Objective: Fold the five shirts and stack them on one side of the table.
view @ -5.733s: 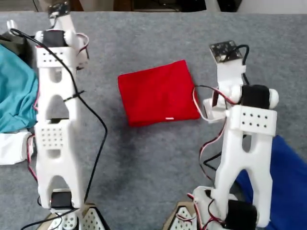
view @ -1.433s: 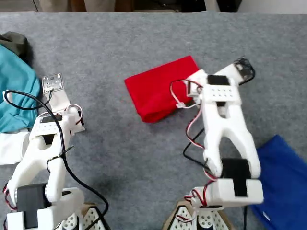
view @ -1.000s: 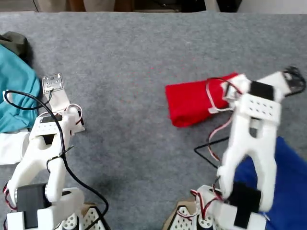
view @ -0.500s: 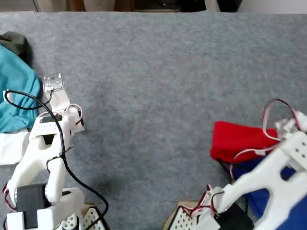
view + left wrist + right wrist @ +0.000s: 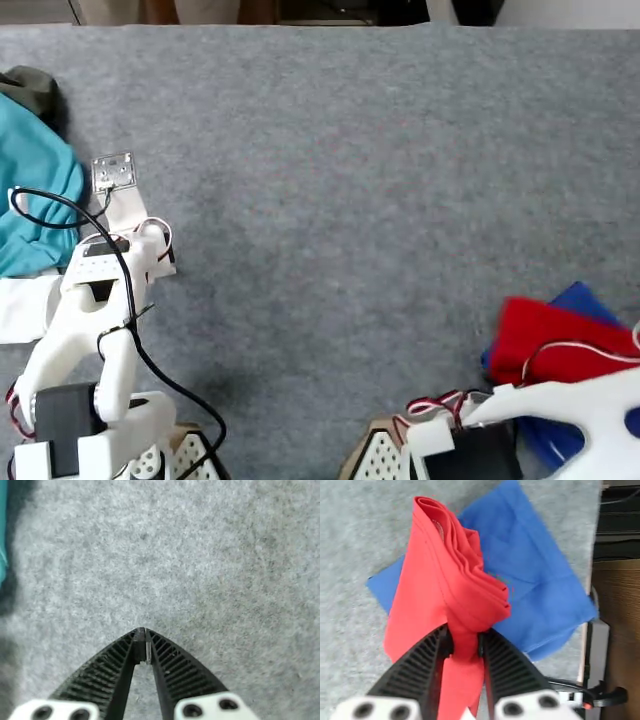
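My right gripper [image 5: 466,640] is shut on the folded red shirt [image 5: 445,580], which hangs bunched over the folded blue shirt [image 5: 530,575] at the table's near right corner. From above, the red shirt [image 5: 560,340] lies across the blue shirt [image 5: 575,300], with the right arm [image 5: 560,415] below it. My left gripper [image 5: 141,642] is shut with nothing in it, hovering over bare grey felt; its arm [image 5: 95,300] stands at the left. A teal shirt [image 5: 35,190] lies heaped at the left edge, with white cloth [image 5: 25,305] below it.
A dark green cloth [image 5: 30,85] peeks out at the far left corner. Grey felt [image 5: 350,180] covers the table. The table's near edge and a brown surface [image 5: 615,605] lie just past the blue shirt.
My right arm has carried the red shirt from the table's middle to the near right corner, over the blue shirt. The left arm pulled back earlier and has since kept still.
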